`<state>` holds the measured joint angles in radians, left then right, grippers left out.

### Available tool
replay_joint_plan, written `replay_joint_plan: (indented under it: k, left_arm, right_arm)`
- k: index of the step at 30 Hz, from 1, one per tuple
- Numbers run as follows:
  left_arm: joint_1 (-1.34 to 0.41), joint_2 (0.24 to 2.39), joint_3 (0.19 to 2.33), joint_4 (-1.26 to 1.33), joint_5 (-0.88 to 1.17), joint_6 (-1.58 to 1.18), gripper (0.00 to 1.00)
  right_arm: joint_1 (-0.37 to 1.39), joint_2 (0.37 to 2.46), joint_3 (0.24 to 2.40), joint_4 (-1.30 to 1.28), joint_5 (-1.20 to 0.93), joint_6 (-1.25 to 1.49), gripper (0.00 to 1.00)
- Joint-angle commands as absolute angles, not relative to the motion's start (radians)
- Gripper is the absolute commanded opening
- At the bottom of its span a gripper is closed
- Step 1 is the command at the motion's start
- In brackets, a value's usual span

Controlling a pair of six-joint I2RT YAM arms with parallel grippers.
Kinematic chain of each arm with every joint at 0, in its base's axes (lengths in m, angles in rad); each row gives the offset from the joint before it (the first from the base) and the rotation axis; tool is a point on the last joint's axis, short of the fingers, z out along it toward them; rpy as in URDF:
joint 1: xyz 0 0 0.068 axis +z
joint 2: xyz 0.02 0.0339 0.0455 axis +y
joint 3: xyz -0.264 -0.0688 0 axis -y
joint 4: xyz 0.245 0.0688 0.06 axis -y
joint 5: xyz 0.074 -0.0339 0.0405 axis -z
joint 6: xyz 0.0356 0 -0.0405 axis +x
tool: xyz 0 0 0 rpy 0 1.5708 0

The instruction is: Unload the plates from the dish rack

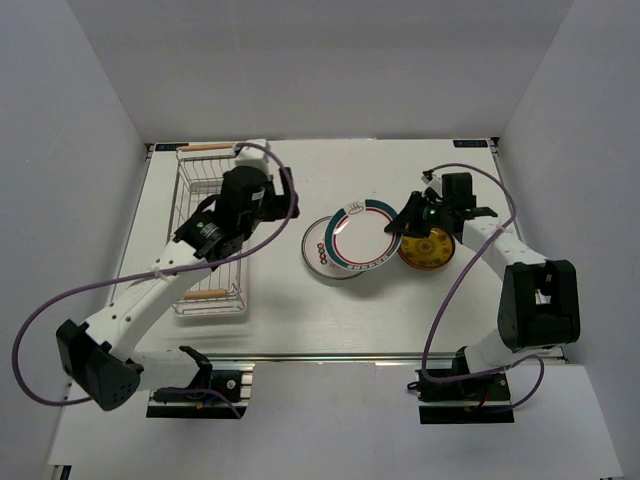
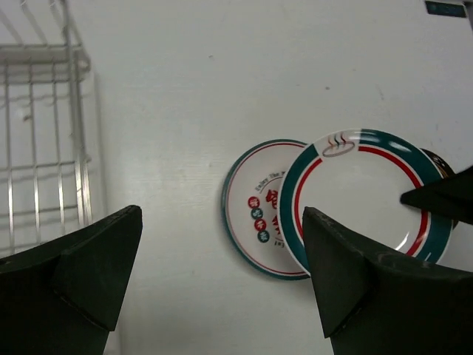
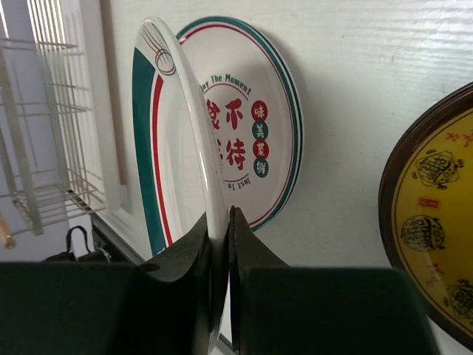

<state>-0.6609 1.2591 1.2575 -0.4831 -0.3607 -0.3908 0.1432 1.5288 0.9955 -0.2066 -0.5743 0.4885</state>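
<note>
Setting-down step. The right fingers [image 3: 185, 251] pinch the rim of the teal-ringed plate [image 1: 358, 237], which overlaps the marked plate [image 1: 318, 250] on the table [image 1: 300, 310], beside the yellow-brown plate [image 1: 428, 248]. The left fingers [image 2: 96, 259], spread wide and empty, hover by the dish rack [image 1: 200, 175]. The next move calls for lowering the plate, then releasing it.

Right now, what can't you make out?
dish rack contents: top view, left arm covers its middle; left wrist view crops it.
yellow-brown plate: right end effector overlaps it in top view; right wrist view cuts it off.
marked plate lettering: partly under ringed plate.
</note>
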Motion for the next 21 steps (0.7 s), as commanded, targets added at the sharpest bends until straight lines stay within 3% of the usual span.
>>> replay_joint_plan:
  k: [1,6,16,19,21]
  left_arm:
    - [-0.579,1.116,1.192,-0.517,-0.373,-0.554,0.98]
    - [-0.52,1.146,1.175,-0.618,-0.357,-0.632,0.98]
    - [-0.499,1.037,1.045,-0.514,-0.284,-0.646,0.98]
    - [-0.499,1.031,1.046,-0.546,-0.305,-0.65,0.98]
    - [-0.499,1.02,1.045,-0.545,-0.299,-0.649,0.98]
  right_arm:
    - [0.185,1.503,0.968,-0.072,-0.534,0.497,0.0]
    - [0.244,1.568,0.979,-0.034,-0.482,0.52,0.0]
    - [0.282,1.677,1.006,0.02,-0.426,0.558,0.0]
    - [0.29,1.709,1.02,0.015,-0.42,0.569,0.09]
    - [0.293,1.716,1.022,0.008,-0.405,0.571,0.23]
